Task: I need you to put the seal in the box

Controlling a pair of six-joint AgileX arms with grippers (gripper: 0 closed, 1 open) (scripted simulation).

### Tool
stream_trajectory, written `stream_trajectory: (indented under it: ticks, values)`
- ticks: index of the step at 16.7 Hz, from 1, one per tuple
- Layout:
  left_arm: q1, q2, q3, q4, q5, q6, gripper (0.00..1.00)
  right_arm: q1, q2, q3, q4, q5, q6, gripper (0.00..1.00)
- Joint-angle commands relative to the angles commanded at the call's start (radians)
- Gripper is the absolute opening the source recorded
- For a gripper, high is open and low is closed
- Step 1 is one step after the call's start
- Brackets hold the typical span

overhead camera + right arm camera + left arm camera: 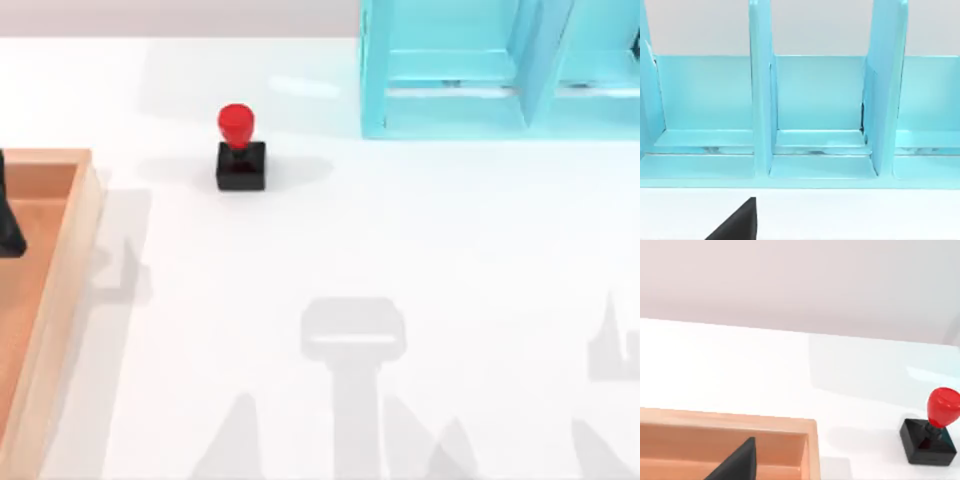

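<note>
The seal (240, 152) is standing upright on the white table (400, 260), well apart from the box (75, 240) at the left edge. The left gripper (8, 215) is hanging over the box; whether it's wide or narrow, I cannot tell. The cyan shelf (480, 70) is sitting at the far right.

Left hand (8, 215) at the table's far left edge, right arm parked

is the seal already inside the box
No, the seal stands upright on the white table, apart from the box at the table's left.
</note>
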Motion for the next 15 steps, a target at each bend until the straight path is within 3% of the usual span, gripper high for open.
stream_trajectory:
  ticks: [9, 15]
  values:
    - [-0.145, 1.025, 0.884, -0.465, -0.032, -0.15, 1.0, 0.0, 0.0, 0.0, 0.0, 0.0, 0.0, 1.0]
    - [-0.244, 1.491, 1.351, -0.76, -0.059, -0.211, 1.0, 0.0, 0.0, 0.0, 0.0, 0.0, 0.0, 1.0]
